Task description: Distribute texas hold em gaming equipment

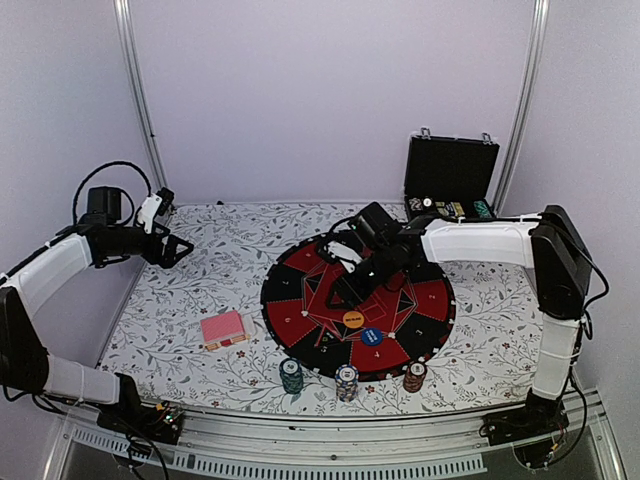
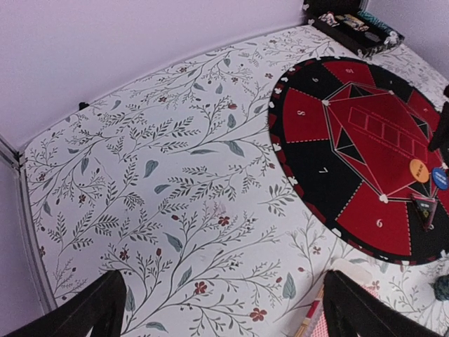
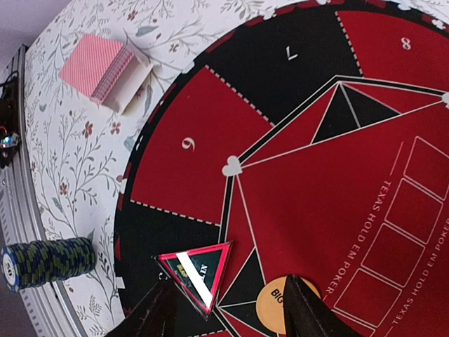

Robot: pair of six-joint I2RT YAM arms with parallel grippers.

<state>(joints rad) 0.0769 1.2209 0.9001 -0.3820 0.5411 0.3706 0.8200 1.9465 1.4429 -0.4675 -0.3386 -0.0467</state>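
Three stacks of poker chips stand on the flowered table just off the near edge of the round red-and-black mat: a dark green stack toward the left, a blue-and-white stack in the middle and a brown-red stack toward the right. A deck of pink-backed cards lies face down to the left of the mat, near its rim but apart from it.

On the near part of the mat rest a blue disc and, just beyond it, an orange disc. A small triangular marker with a pink rim lies flat on the mat to the left of the orange disc.

The right gripper hangs low over the mat, its jaws partway apart. The marker lies by one finger and the orange disc by the other. Neither finger touches anything.

The left gripper hovers well to the left of the mat, jaws spread wide and empty.

Beyond the mat's far right edge, a black case stands with its lid up.
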